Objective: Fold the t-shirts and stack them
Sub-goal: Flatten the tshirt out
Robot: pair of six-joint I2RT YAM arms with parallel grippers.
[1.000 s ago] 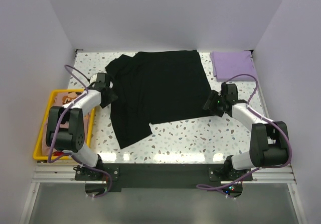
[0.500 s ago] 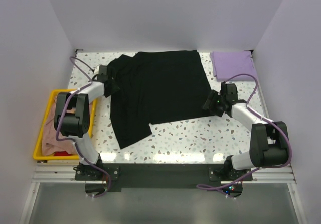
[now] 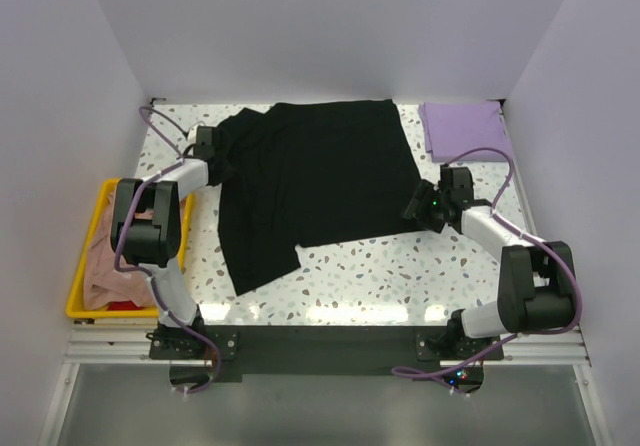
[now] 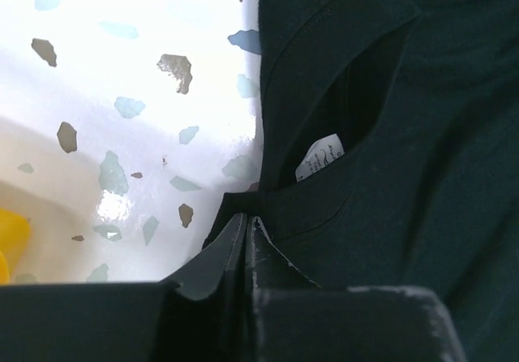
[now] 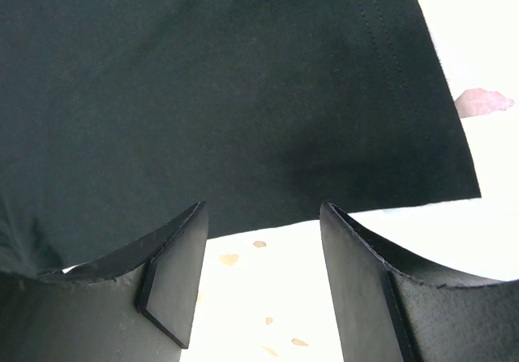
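The speckled white table (image 3: 400, 276) is the biggest thing here. The black t-shirt (image 3: 320, 176) lies spread out over the middle and far part of it. The shirt is mostly flat, a bit bunched at its far left corner, and one long piece hangs down toward the near edge on the left. The left arm (image 3: 150, 226) reaches up along the left side, and the right arm (image 3: 520, 276) bends in from the right. The yellow tray (image 3: 75, 296) sits at the left edge of the table. The peach t-shirt (image 3: 100, 271) lies in a soft heap inside it, and no print can be made out on it from above. The lavender t-shirt (image 3: 462, 129) lies folded flat in the far right corner, just beside the black one but not touching it. The left gripper (image 3: 213, 154) is at the far left side of the black shirt, near the neck hole. In the left wrist view its two fingers (image 4: 235, 252) are pressed tight together, with the edge of the black cloth pinched at their tips. The right gripper (image 3: 417, 209) is low at the right edge of the black shirt. In the right wrist view its fingers (image 5: 174, 285) stand wide apart with nothing held, and the shirt's edge lies just past the tips. A small white label (image 4: 320, 157) peeks out inside the neck hole.
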